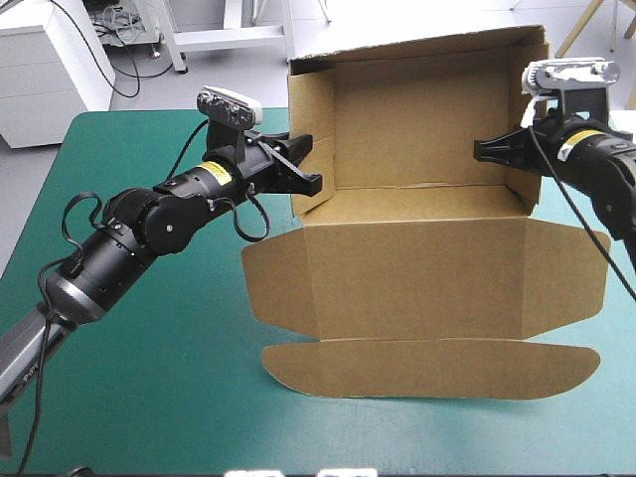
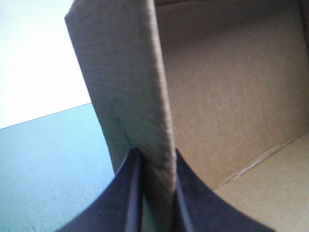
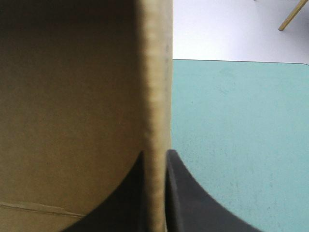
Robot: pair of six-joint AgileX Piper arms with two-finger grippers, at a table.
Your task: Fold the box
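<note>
The left claw (image 1: 316,183) (image 2: 155,155) is pinching the left side wall (image 1: 310,109) of the box (image 1: 437,273). In its wrist view the two black fingers (image 2: 113,203) are all but pressed together, and the upright edge of brown board rises out of the narrow gap between them. On one side of that edge is the inside of the box (image 2: 231,96), where the back wall meets the floor at a crease. On the other side is the teal-green cover (image 2: 43,164) of the table.

The right claw (image 1: 481,149) (image 3: 155,153) grips the opposite side wall (image 1: 527,189) in the same way. Its black fingers (image 3: 193,203) are nearly shut on the sheet, one inside the box (image 3: 72,96) and one outside, with bare teal-green cover (image 3: 241,145) beyond the outer finger.

Between the two claws the back wall (image 1: 427,114) stands raised at the far side of the table, and both side walls are upright, so this part of the box forms an open tray. Out from the claws toward the near edge, the rest of the sheet hangs down above the cover (image 1: 149,397). It is a broad panel with a rounded ear at each end, and beyond a fold line there is a long flap (image 1: 427,370) with rounded ends.
</note>
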